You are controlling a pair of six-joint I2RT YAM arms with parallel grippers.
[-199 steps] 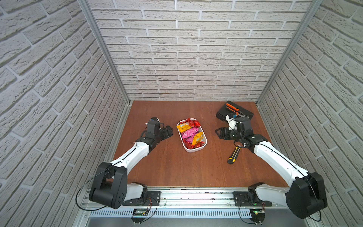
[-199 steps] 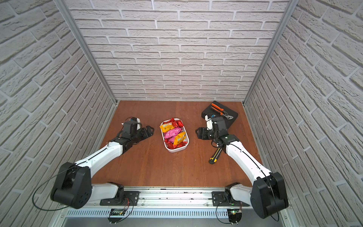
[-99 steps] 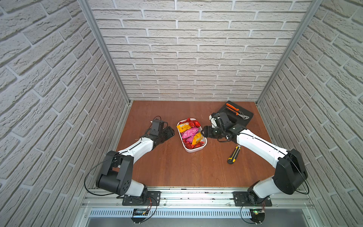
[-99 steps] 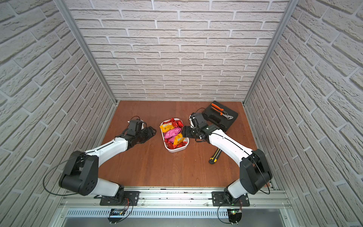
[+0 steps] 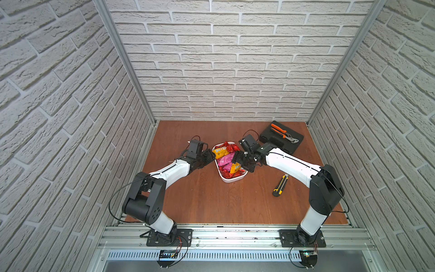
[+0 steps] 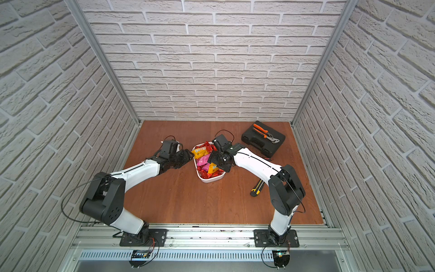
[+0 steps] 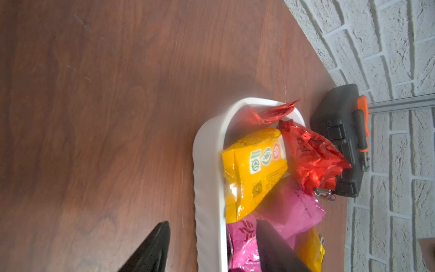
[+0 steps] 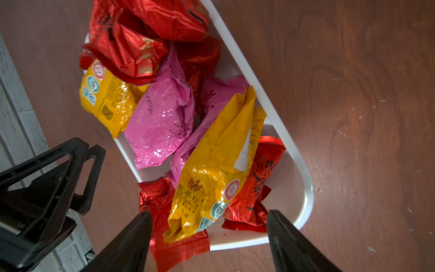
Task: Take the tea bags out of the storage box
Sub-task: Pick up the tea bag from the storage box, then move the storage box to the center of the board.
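The left gripper [image 7: 213, 222] is seen part open, astride the box [image 7: 207, 141] wall, nothing gripped. The right gripper [image 8: 209, 213] is found wide open over the bags [image 8: 162, 113], empty

The left arm [image 5: 174, 170] and the right arm [image 5: 290, 164] are both built of smooth white shells joined by matt black joint housings. A thin dark line is drawn along each white forearm. Small round holes are seen in the left shoulder housing [image 5: 154, 213]. A thin black left cable [image 5: 109, 207] is looped out from that arm, and a right cable [image 5: 344, 202] from its twin. Each arm is bolted to a black base plate [image 5: 168, 237]. The left gripper [image 7: 211, 222] and right gripper [image 8: 208, 213] are fitted with tapered black fingers, shown from the side as open triangular frames [image 8: 58, 169]. A pale wrist mark [image 5: 261, 148], possibly a label, cannot be read
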